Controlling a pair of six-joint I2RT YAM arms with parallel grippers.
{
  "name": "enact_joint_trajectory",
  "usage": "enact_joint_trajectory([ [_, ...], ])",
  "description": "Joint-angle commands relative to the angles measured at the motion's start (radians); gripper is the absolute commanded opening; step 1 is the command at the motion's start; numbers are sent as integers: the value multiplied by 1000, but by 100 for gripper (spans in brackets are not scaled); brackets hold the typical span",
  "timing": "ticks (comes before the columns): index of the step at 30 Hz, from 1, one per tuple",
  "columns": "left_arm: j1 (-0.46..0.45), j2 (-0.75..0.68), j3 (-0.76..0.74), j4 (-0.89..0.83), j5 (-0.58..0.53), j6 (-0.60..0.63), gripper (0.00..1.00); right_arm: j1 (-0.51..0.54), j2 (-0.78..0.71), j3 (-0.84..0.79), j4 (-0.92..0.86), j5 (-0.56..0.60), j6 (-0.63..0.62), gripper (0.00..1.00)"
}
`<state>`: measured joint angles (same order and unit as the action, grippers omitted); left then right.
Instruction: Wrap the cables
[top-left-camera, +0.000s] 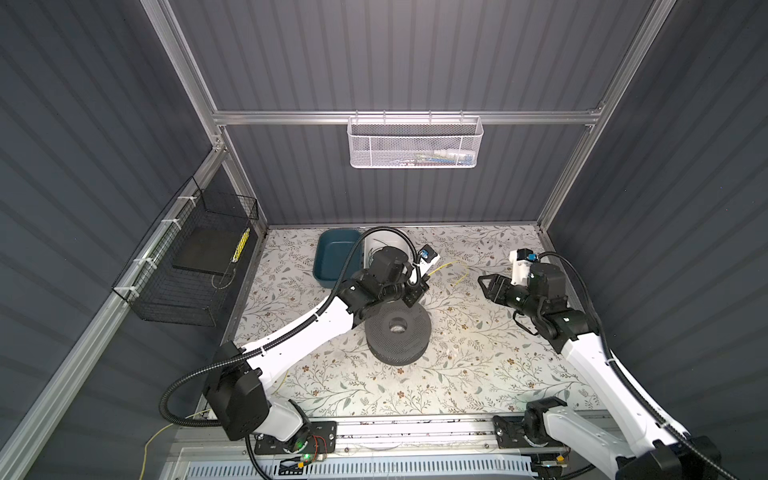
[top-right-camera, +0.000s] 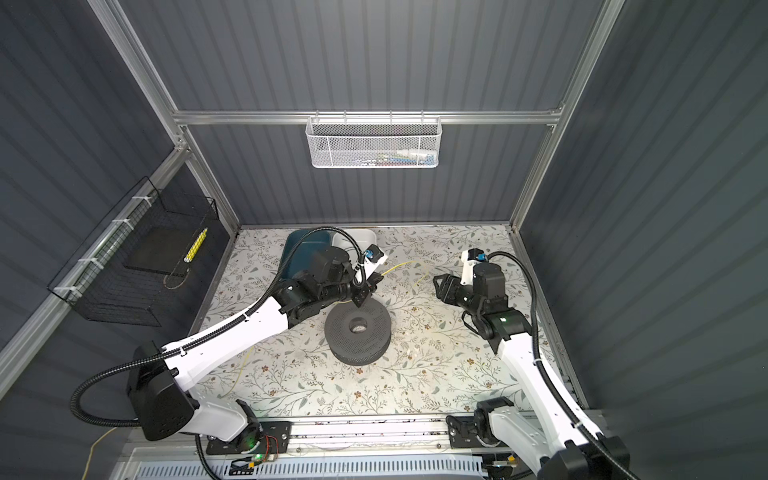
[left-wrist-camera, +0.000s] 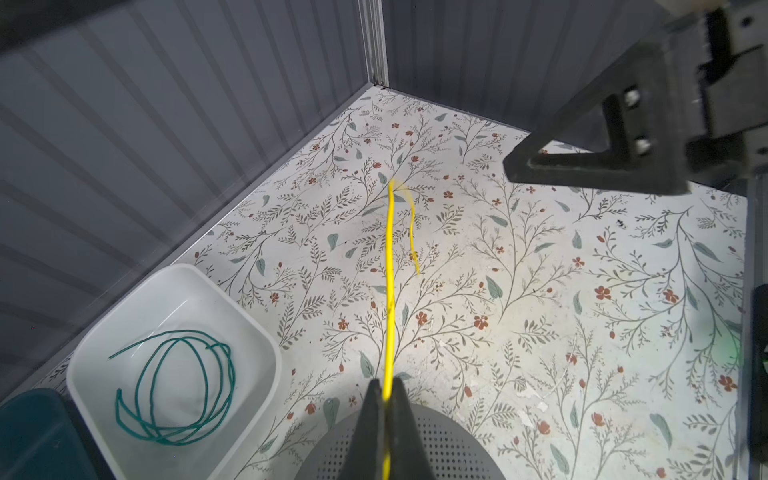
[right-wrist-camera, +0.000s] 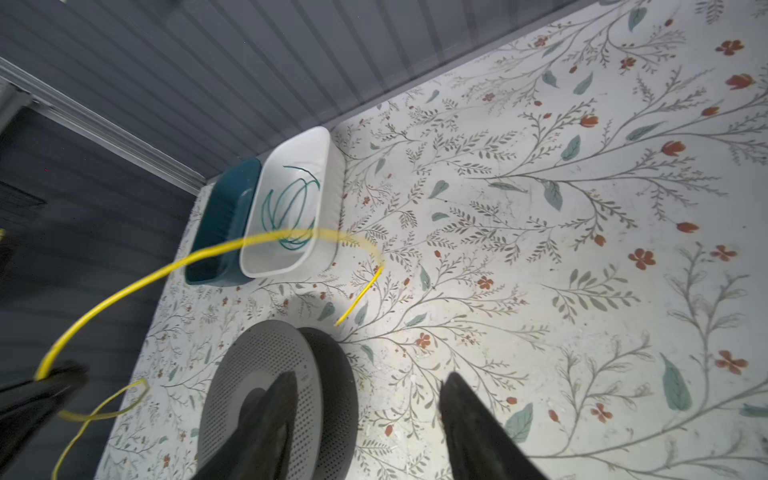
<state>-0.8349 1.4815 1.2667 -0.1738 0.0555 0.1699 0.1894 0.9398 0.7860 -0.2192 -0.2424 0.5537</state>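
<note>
Nearest the front, the floral table top (top-left-camera: 478, 374) bears a grey perforated spool (top-left-camera: 380, 343). It lies flat with its centre hole up, roughly midway between the two arms. A faint yellow stretch shows on the table under the left arm, running toward the front edge.

Over the spool's far rim hangs the left gripper (left-wrist-camera: 386, 386), its fingers pinched tight on the yellow cable (left-wrist-camera: 390, 270). Those fingers do not touch the spool. From the grip the cable rises away, arches to the right and turns down. Its blurred free end hangs between the two grippers.

The right gripper (right-wrist-camera: 370, 386) sits well to the right of the spool and points toward the cable's end. Its jaws are spread wide with nothing between them, and it is apart from the cable.

Farther back, close to the rear wall, a white bin (left-wrist-camera: 137, 307) holds the green cable (left-wrist-camera: 230, 374) in a loose coil. A teal bin (top-left-camera: 332, 253) stands against the white bin's left side.

A black wire basket (top-left-camera: 187, 266) hangs on the left wall. Farthest back, a white mesh basket (top-left-camera: 415, 145) hangs from the rear rail.
</note>
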Motion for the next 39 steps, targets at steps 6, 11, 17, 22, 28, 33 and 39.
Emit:
enact_joint_trajectory([
  [6,7,-6,-91,245,74,-63,0,-14,-52,-254,625,-82,732,67],
  [11,7,-25,-135,305,89,-80,0,-18,104,-312,948,-48,1047,74],
  [17,5,-32,-160,322,110,-88,0,-15,331,-318,1266,-35,1300,77],
  [22,6,-37,-169,327,130,-83,0,-1,428,-271,1337,-68,1385,75],
  [28,6,-60,-199,332,163,-78,0,-7,504,-237,1387,-53,1371,34],
  [33,6,-100,-228,276,152,-59,0,-23,525,-193,1377,-141,1280,0],
  [39,7,-135,-231,143,112,-48,28,-38,427,-102,1053,-272,953,0],
])
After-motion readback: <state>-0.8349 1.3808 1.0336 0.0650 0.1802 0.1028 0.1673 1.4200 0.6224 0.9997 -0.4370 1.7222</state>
